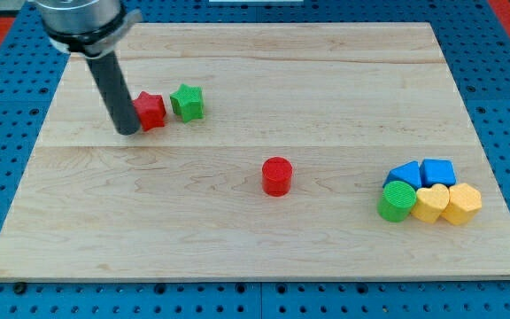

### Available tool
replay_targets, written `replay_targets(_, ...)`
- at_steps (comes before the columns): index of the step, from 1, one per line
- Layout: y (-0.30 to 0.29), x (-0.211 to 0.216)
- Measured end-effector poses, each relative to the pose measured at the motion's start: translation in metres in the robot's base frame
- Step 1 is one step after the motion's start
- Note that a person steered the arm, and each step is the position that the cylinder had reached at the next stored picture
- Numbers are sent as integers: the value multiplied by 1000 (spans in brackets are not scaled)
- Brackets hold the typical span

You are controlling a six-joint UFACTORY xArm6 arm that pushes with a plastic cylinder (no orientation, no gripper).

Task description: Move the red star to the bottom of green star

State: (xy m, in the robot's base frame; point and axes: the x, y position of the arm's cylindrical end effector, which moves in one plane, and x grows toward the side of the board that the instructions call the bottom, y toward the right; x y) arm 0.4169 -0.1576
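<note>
The red star (151, 110) lies on the wooden board in the upper left part of the view. The green star (187, 102) sits just to its right and slightly higher, touching or nearly touching it. My tip (127, 131) rests on the board against the red star's left side, a little below its middle. The dark rod rises from there toward the view's top left.
A red cylinder (276, 175) stands near the board's middle. At the right, a cluster holds two blue blocks (404, 175) (437, 171), a green cylinder (397, 201), a yellow heart (429, 203) and a yellow hexagon (461, 203). The board's edge (255, 276) runs along the view's bottom.
</note>
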Motion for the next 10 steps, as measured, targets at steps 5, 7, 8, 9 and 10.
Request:
replay_targets(5, -32, 5)
replay_targets(7, -52, -35)
replay_targets(8, -52, -33)
replay_targets(9, -37, -30)
replay_targets(10, -13, -25)
